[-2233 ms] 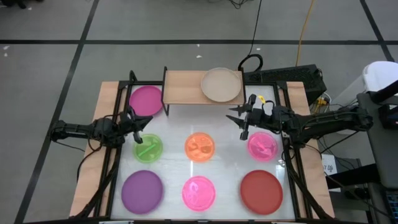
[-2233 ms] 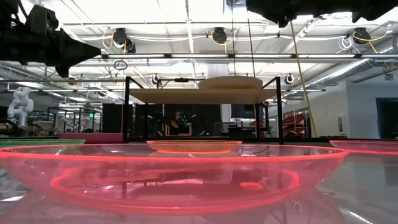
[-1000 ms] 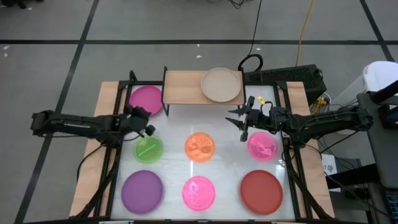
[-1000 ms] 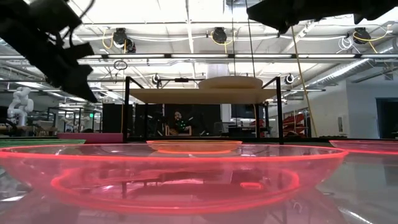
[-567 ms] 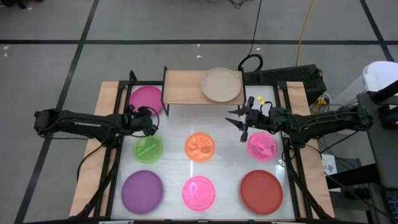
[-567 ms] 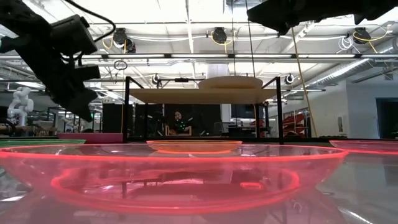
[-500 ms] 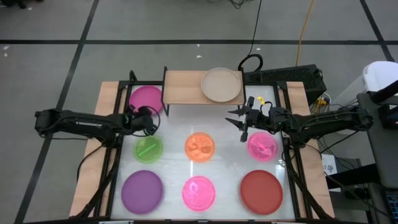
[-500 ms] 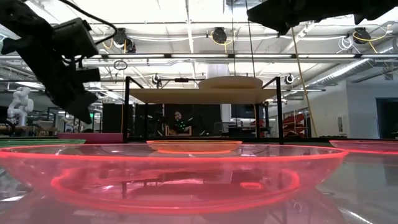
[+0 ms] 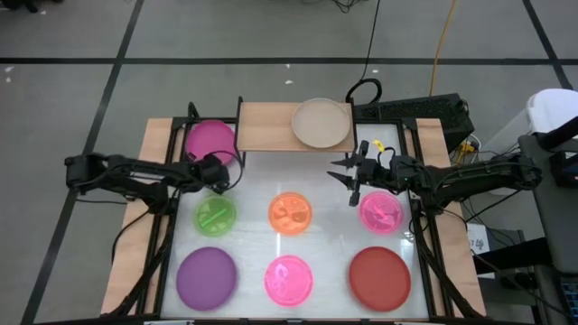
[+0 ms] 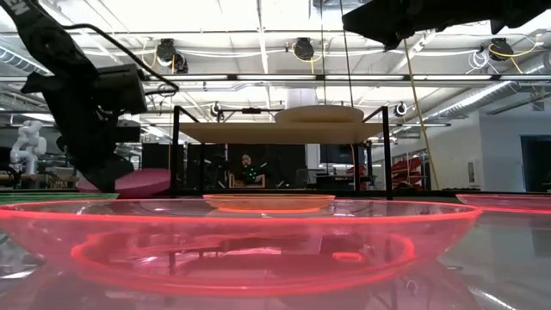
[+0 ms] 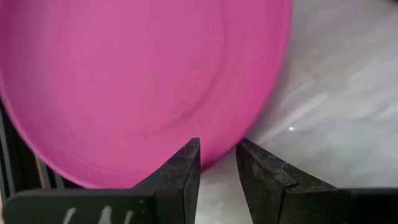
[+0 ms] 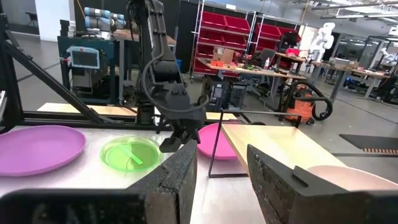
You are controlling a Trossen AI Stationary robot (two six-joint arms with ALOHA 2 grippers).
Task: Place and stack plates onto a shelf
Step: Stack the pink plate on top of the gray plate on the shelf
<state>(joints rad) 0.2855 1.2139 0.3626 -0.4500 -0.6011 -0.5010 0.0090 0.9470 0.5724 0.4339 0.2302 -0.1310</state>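
I am looking down on the big white surface [image 9: 248,181], and the wooden shelf [image 9: 266,126] is standing at its far edge. The beige plate [image 9: 321,123] is sitting on the right end of the shelf. My left hand [image 9: 219,177] is closing on the near rim of the magenta plate [image 9: 209,142], just beside the left end of the shelf; up close, its two fingers [image 11: 180,171] are sitting narrowly apart with the plate's rim between them. In the low view the magenta plate is tilting, with one side up off the surface. My right hand [image 9: 348,179] is hanging in the air between the orange plate [image 9: 292,213] and the pink plate on the right [image 9: 380,211], with its fingers spread apart and nothing in them. The purple plate [image 9: 206,277] is lying at the near left and the red plate [image 9: 379,278] at the near right. The green plate [image 9: 215,215] is lying just near of my left hand. The other pink plate [image 9: 288,278] is lying between the purple one and the red one. All of these plates are lying flat on the surface, apart from each other.
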